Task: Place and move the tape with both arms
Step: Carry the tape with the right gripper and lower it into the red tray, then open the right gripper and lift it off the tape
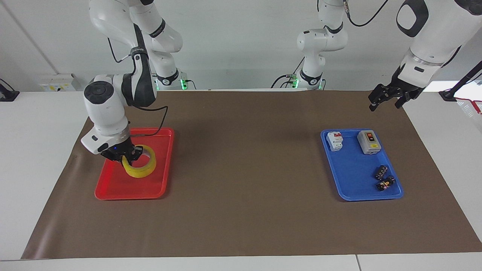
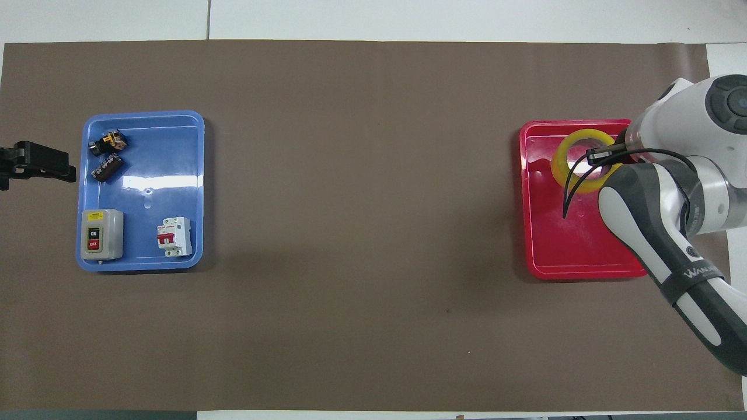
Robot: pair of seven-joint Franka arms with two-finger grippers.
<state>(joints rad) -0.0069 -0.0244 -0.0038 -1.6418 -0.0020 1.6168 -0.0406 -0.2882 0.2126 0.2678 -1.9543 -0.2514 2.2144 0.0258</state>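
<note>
— What is the right gripper doing?
— It is clamping the wall of the tape, holding the roll tilted over the red tray.
— And the left gripper?
— It is waiting with fingers spread, holding nothing, above the brown mat by the blue tray.

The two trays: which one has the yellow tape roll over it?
The red tray, at the right arm's end of the table. The right gripper holds the tape over it; the blue tray holds only small electrical parts.
</note>
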